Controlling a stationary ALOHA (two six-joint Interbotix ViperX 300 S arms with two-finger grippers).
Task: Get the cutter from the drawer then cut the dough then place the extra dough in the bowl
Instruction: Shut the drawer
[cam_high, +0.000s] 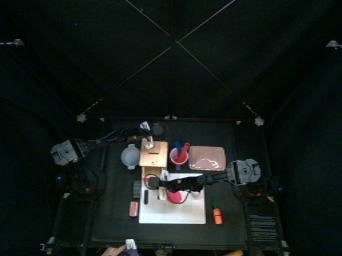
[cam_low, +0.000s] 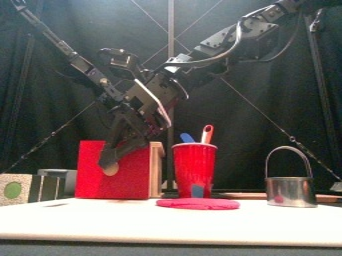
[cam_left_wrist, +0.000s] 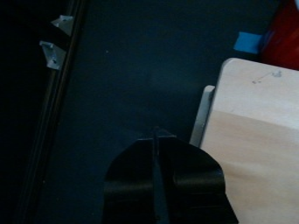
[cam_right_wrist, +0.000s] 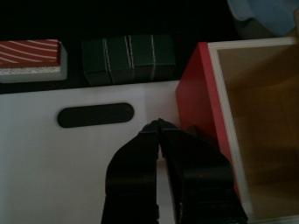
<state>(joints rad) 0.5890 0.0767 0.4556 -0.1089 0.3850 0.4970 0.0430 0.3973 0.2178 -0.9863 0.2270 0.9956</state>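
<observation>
The metal cutter (cam_low: 291, 180) stands upright on the white board (cam_low: 174, 222) at the right. A flat pink dough disc (cam_low: 198, 203) lies at the board's middle (cam_high: 177, 197). The wooden box (cam_high: 154, 156) shows its red drawer front (cam_low: 114, 170) toward the board. My right gripper (cam_right_wrist: 158, 129) is shut and empty, low over the board's edge right beside the red front (cam_right_wrist: 208, 105). My left gripper (cam_left_wrist: 158, 140) is shut and empty over bare table, next to the box's pale top (cam_left_wrist: 257, 131). The blue-grey bowl (cam_high: 130, 155) sits left of the box.
A red cup with toy knives (cam_low: 194, 165) stands behind the dough. The pink tray (cam_high: 206, 157) lies right of the box. A dark sushi roll (cam_right_wrist: 128, 54) and a red-striped toy (cam_right_wrist: 31, 57) lie just off the board. An orange toy (cam_high: 214, 214) sits at the front right.
</observation>
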